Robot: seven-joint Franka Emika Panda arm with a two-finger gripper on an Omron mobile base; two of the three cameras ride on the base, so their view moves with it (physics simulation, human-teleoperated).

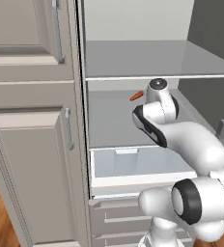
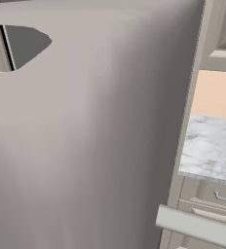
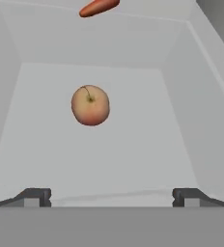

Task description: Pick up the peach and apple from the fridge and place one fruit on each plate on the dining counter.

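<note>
The gripper, wide open and empty, should go straight to the small round orange-pink apple ahead, then squeeze gently.

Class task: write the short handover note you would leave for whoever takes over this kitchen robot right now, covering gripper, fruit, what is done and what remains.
Gripper: open, holding nothing, reaching into the fridge on the middle shelf.
Apple: resting on the shelf floor straight ahead of the fingertips, not yet touched.
A carrot-like item lies further back on the same shelf; leave it alone.
Peach, plates and dining counter: not located from here.
Done: fridge is open, arm lined up on the apple.
Left: grasp the apple, carry it to a plate, then find the peach and put it on the other plate.
</note>
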